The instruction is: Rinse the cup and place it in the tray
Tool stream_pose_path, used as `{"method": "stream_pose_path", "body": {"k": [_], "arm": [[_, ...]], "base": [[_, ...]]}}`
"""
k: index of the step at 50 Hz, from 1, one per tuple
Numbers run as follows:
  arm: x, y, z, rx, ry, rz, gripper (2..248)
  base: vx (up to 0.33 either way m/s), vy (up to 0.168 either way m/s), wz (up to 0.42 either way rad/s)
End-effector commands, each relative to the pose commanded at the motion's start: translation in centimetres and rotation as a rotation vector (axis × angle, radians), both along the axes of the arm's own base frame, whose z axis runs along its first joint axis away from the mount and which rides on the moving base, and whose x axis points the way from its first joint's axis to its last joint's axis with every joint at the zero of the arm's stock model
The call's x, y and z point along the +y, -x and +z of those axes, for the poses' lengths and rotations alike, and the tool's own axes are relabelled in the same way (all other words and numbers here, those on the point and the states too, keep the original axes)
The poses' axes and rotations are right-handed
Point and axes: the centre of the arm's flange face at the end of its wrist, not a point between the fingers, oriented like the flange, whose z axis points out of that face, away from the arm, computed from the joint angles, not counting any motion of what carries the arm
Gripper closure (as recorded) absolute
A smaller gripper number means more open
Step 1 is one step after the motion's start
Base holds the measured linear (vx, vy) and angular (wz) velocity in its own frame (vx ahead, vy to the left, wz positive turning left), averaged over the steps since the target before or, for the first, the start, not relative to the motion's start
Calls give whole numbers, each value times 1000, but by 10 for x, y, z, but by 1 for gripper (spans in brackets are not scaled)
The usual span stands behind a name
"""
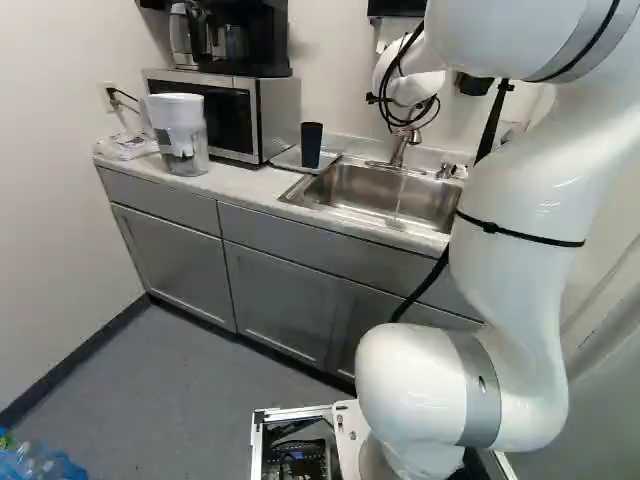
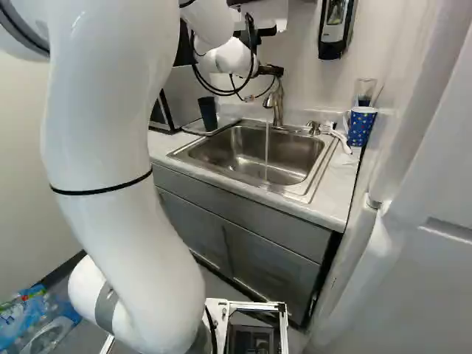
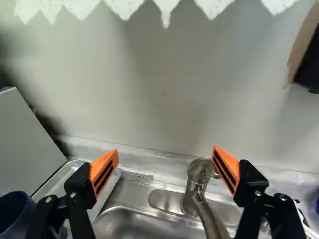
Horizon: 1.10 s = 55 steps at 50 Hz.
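Left base view. A dark cup (image 1: 311,145) stands upright beside the sink (image 1: 350,180), apparently on the flat tray (image 1: 290,158) laid on the bench (image 1: 240,185) near the microwave (image 1: 232,115). The faucet (image 1: 398,152) is running, a thin stream of water (image 1: 400,195) falling into the basin. The arm (image 1: 520,230) reaches over towards the faucet, well apart from the cup.

Right base view. The same stream descends unobstructed to the basin floor; nothing is held beneath it. The cup is seen again at the far left corner of the sink, with the tray at its foot. A blue patterned cup (image 2: 361,125) on the opposite side of the sink appears to have no part in the task.

Wrist view. The gripper (image 3: 165,149) is wide open and empty, its orange pads far apart, with the faucet beyond and between them, nearer one finger. The dark cup lies off to the side, outside the opposite finger, and is not touched.

Progress. The placement called for by the task appears satisfied, the cup being at the tray and released. Whether it has been rinsed cannot be told: no wetness is discernible. If rinsing is complete, closing the faucet probably remains; if not, the cup must be fetched, held under the stream and returned.
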Motion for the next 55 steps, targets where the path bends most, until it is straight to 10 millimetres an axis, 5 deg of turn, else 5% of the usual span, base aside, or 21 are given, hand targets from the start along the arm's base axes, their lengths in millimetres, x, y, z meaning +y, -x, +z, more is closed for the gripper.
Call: {"method": "stream_pose_path", "body": {"k": [55], "arm": [[-8, 14, -3, 40, -11, -18, 3]], "base": [[0, 0, 0]]}}
